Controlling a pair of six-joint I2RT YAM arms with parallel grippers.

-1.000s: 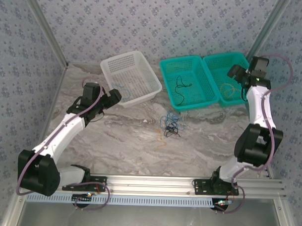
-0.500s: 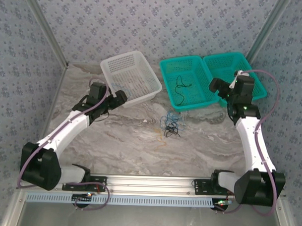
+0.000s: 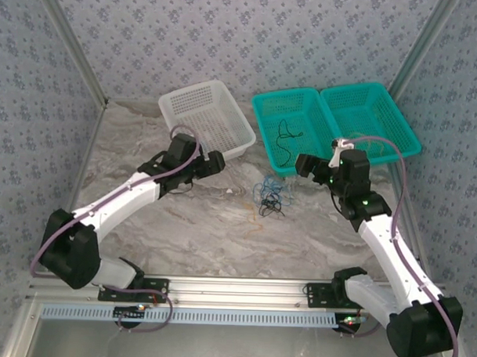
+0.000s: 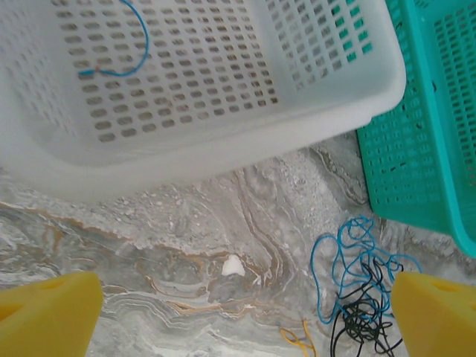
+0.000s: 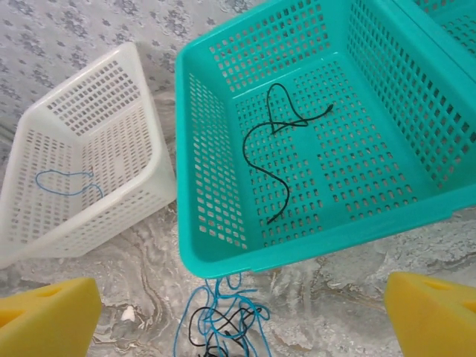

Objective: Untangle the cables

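1. The cable tangle [image 3: 269,197] lay on the table [image 3: 182,223]. Its long axis ran from the baskets toward the arm bases, with blue loops at the far end and black strands at the near end.
2. It sat between the two grippers, a little nearer the right one, and touched neither.
3. The left gripper [image 3: 211,163] stood wide and held nothing. In its wrist view the tangle lay ahead and off to one side, close to one yellow finger [image 4: 435,312].
4. The right gripper [image 3: 305,165] also stood wide and empty. In its wrist view the tangle lay low between its fingers, just in front of the teal basket [image 5: 223,256].
5. One black cable [image 5: 286,149] lay inside that basket, ahead of the right gripper, running roughly from the far wall toward the near one.
6. One blue cable [image 4: 123,44] curved in the white basket [image 4: 223,145], ahead of the left gripper.
7. A short yellow cable [image 4: 297,338] lay on the table beside the tangle's near end.
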